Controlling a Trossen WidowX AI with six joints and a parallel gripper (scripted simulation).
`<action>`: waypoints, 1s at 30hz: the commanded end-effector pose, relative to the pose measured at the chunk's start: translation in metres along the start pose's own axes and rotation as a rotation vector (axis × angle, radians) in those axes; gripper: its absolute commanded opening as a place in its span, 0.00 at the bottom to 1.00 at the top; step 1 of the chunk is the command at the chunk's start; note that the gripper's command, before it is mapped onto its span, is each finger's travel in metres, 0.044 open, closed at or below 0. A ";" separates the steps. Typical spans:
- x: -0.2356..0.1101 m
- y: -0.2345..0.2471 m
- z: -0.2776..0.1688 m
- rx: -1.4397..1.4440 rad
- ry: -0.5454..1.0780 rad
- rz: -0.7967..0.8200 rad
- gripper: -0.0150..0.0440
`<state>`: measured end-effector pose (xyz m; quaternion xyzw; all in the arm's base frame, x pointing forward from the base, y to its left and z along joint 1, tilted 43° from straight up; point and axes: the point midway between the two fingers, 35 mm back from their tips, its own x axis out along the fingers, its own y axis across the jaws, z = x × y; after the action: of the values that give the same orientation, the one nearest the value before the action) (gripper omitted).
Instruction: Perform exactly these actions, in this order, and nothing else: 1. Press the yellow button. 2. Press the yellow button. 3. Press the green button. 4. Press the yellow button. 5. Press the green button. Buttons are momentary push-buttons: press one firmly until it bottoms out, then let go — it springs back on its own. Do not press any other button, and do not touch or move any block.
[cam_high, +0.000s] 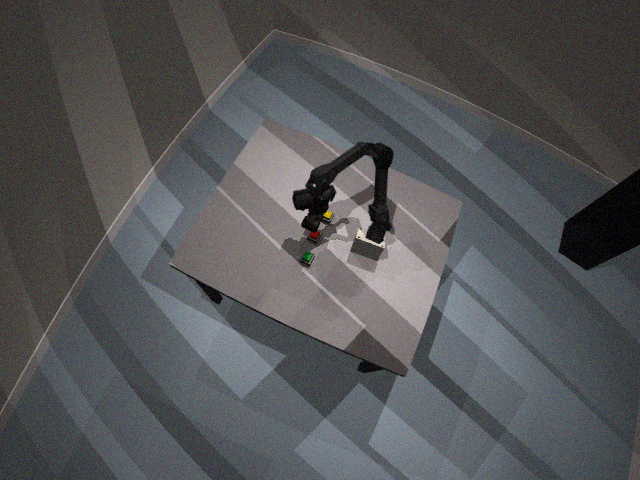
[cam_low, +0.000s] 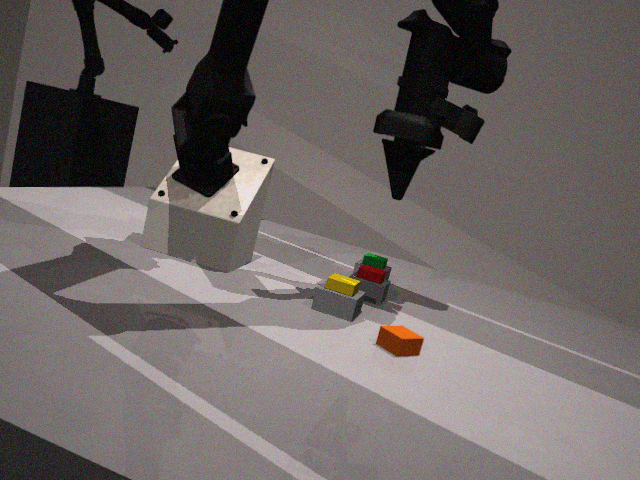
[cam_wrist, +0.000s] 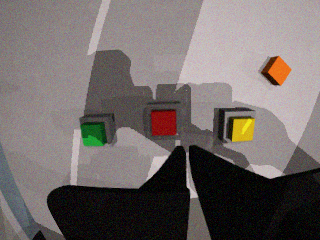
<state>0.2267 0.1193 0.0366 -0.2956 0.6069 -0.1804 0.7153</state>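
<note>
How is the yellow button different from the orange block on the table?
The yellow button sits raised on a grey housing; the orange block lies straight on the table. The button stands in a row with the red and green buttons; the block lies apart. Both are small and boxy.

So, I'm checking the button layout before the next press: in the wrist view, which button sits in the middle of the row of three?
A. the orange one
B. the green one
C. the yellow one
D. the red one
D. In the wrist view the red button lies between the green button and the yellow button, while the orange block lies apart from the row, beyond the yellow end.
</note>
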 end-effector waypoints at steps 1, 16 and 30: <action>0.002 0.050 -0.004 -0.005 0.010 0.000 0.29; 0.072 0.121 -0.025 -0.001 0.022 -0.024 0.29; 0.088 0.121 -0.025 -0.001 0.021 -0.025 0.29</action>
<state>0.2076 0.1573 -0.1061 -0.2974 0.6105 -0.1902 0.7090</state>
